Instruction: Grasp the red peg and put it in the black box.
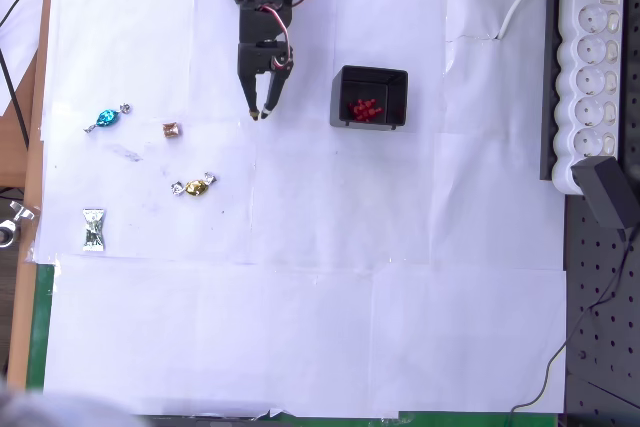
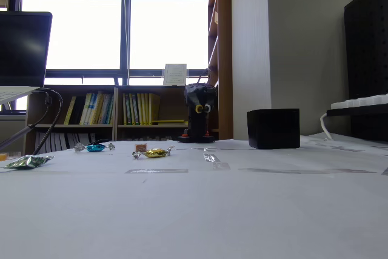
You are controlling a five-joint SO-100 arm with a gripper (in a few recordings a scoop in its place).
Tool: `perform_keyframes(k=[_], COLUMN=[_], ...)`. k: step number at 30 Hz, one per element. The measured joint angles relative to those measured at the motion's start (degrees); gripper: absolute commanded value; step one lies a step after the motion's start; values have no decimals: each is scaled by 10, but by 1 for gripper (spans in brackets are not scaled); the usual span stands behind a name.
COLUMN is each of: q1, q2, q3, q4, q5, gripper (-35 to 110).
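Note:
The black box [image 1: 372, 71] sits on the white paper right of the arm, and several small red pegs [image 1: 365, 108] lie clustered inside it. I see no loose red peg on the paper. My gripper [image 1: 261, 113] points down-picture to the left of the box, about a box-width away, its fingers closed to a point with nothing visible between them. In the fixed view the black box [image 2: 273, 128] stands right of the black arm [image 2: 200, 119], and its walls hide the pegs.
Wrapped candies lie left of the gripper: a blue one [image 1: 105, 119], a small brown one [image 1: 171, 129], a gold one [image 1: 195, 187] and a green-silver one [image 1: 93, 229]. A white power strip [image 1: 592, 67] and a black adapter [image 1: 608, 192] line the right edge.

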Motion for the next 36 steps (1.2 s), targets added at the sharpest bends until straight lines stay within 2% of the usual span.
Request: perform_keyframes(k=[11, 15, 21, 36], q1=[-10, -10, 0, 25], q2=[-91, -91, -94, -94], q3=[0, 0, 0, 0], q4=[292, 403, 410, 410], q5=[-3, 76, 203, 179], gripper=[0, 0, 0, 0])
